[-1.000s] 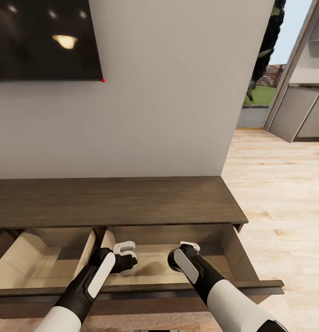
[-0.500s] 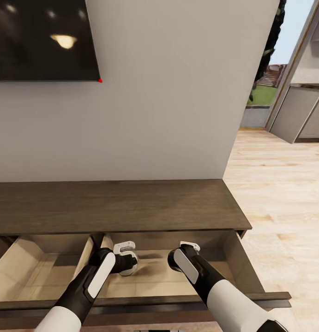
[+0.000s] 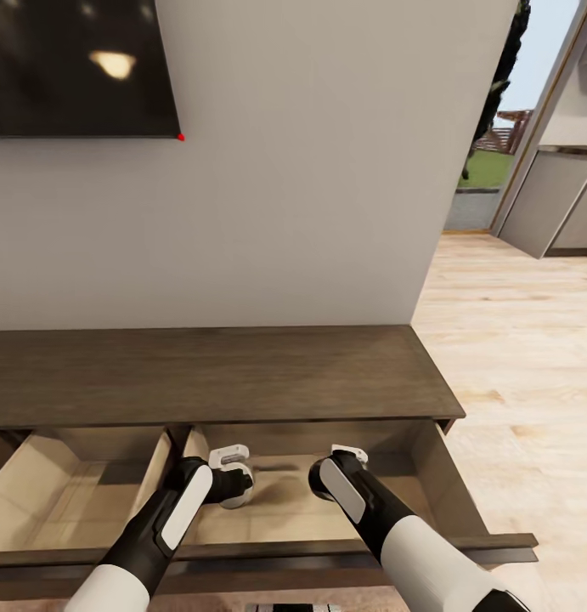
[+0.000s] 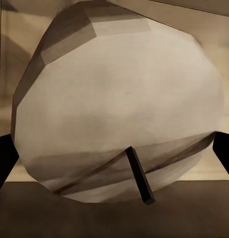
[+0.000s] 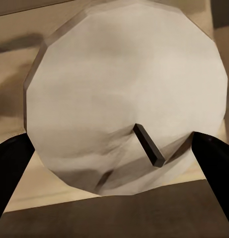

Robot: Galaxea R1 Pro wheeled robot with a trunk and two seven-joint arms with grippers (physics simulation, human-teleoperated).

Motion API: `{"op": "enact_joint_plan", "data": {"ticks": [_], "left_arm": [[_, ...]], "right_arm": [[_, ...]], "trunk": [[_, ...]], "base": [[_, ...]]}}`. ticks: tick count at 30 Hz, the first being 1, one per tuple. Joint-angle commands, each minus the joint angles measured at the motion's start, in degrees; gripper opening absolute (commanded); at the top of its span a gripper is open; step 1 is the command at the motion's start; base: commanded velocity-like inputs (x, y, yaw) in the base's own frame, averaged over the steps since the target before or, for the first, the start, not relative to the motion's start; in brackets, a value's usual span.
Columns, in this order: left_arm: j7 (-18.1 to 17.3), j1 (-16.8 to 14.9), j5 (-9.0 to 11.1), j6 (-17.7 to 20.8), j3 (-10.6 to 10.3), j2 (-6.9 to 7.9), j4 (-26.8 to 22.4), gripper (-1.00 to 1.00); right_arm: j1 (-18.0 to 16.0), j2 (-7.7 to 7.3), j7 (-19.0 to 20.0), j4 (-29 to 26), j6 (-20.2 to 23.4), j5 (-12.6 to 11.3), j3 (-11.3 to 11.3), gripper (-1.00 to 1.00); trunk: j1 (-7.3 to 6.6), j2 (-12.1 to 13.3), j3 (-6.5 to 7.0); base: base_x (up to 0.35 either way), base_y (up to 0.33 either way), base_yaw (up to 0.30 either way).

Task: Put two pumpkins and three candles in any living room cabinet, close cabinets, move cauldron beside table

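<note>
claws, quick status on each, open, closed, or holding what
Left claw: shut on a candle, fingers at both sides of it.
Right claw: shut on another candle, over the open cabinet drawer.

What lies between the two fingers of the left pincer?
A stubby white candle fills that gap; the left wrist view shows it.
</note>
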Motion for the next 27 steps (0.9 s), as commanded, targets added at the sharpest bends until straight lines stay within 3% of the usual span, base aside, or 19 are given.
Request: {"op": "enact_joint_plan", "data": {"ticks": [1, 20, 27], "left_arm": [[0.0, 0.0, 0.0, 0.0, 0.0, 0.00, 0.0, -1.00], [0.0, 0.0, 0.0, 0.0, 0.0, 0.00, 0.0, -1.00], [0.0, 0.0, 0.0, 0.0, 0.0, 0.00, 0.0, -1.00]], "right_arm": [[0.0, 0.00, 0.0, 0.0, 0.0, 0.0, 0.0, -1.00], [0.0, 0.00, 0.0, 0.0, 0.0, 0.0, 0.0, -1.00], [0.0, 0.00, 0.0, 0.0, 0.0, 0.0, 0.1, -1.00]], "trunk": [[0.02, 0.0, -0.23], [0.46, -0.2, -3.99], [0.46, -0.2, -3.99]], "base": [[0.000, 0.000, 0.000], [0.000, 0.000, 0.000], [0.000, 0.000, 0.000]]}}
